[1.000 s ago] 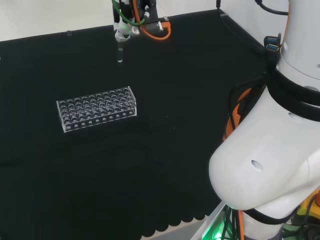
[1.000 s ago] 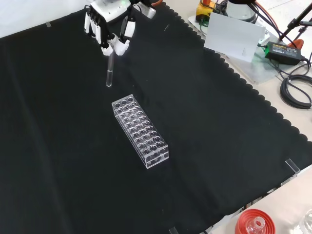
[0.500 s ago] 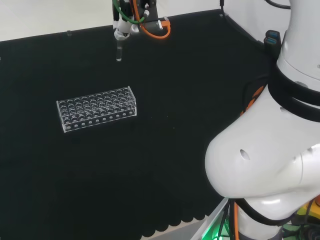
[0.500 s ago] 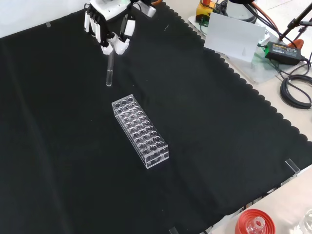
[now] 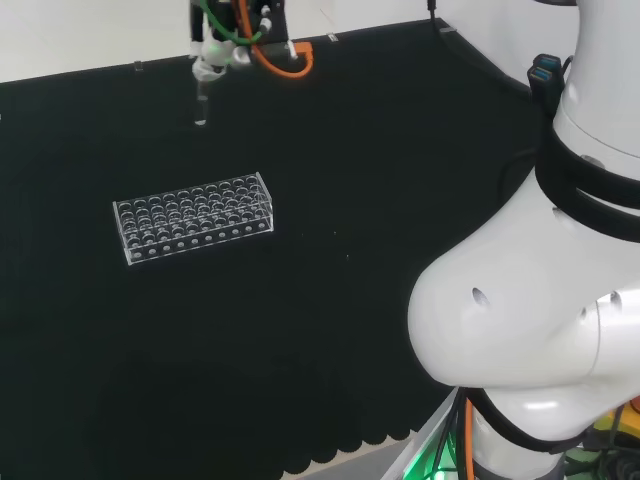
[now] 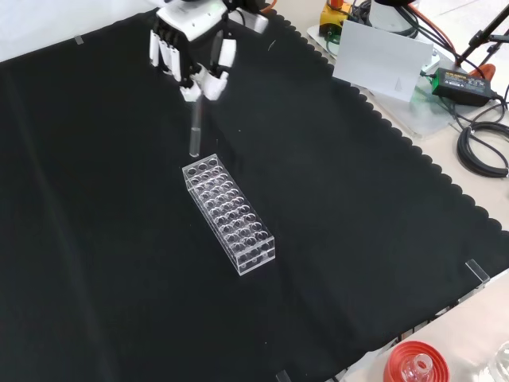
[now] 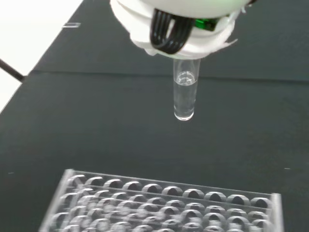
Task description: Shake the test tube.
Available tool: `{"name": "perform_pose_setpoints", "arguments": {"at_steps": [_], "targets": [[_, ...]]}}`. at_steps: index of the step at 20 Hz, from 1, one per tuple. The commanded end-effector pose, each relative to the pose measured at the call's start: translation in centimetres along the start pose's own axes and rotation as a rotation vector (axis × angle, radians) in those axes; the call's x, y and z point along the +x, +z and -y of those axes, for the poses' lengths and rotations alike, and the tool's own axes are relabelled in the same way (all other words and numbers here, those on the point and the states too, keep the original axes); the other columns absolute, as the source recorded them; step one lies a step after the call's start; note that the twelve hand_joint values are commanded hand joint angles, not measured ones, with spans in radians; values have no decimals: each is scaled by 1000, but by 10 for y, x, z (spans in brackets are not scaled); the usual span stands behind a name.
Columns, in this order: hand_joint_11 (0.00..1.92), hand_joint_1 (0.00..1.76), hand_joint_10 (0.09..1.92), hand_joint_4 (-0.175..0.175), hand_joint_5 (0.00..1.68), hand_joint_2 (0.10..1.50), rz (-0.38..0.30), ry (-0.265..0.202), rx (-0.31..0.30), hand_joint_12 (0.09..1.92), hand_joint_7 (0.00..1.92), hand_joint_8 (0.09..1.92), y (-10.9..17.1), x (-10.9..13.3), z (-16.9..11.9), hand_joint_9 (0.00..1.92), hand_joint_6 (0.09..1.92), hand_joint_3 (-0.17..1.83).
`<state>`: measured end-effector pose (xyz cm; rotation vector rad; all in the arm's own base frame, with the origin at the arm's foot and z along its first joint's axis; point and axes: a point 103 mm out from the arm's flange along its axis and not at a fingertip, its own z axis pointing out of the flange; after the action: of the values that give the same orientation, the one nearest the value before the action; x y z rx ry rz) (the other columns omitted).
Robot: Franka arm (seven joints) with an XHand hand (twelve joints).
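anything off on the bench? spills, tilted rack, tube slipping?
Nothing stands out. The hand holds the test tube about upright above the cloth, clear of the rack. The rack sits flat, its wells look empty, and no spill shows.

A black cloth (image 6: pixel 334 239) with a scalloped edge is covering the bench. Cables (image 6: pixel 481 147) and a white sheet (image 6: pixel 382 60) are lying past its edge on the pale benchtop, and a red ring (image 6: pixel 413 362) is sitting near the front.

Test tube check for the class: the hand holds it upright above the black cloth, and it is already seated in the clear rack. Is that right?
Not quite. The hand holds the test tube upright, but it hangs clear of the rack, not seated in it; the wrist view shows the gap.
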<state>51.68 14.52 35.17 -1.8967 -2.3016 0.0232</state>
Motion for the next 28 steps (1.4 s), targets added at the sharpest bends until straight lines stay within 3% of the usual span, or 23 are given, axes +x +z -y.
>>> {"name": "perform_pose_setpoints", "arguments": {"at_steps": [1,4,13,16,20,28], "targets": [[1030,1432,401,-175,1380,698,-68,-132,3,1151,1832,330,-8,59,3,1396,367,465],[1029,1432,401,-175,1380,697,-13,-78,7,1151,1833,329,-4,35,3,1396,367,466],[1028,1432,402,-175,1380,694,159,162,39,1152,1834,325,6,-69,7,1397,368,471],[1027,1432,402,-175,1381,694,176,217,37,1152,1835,324,2,-94,12,1397,368,472],[1027,1432,402,-175,1381,693,167,219,28,1152,1836,322,-4,-101,19,1397,368,474],[1026,1432,403,-175,1381,691,94,108,36,1153,1838,319,4,-48,11,1397,368,478]]}}
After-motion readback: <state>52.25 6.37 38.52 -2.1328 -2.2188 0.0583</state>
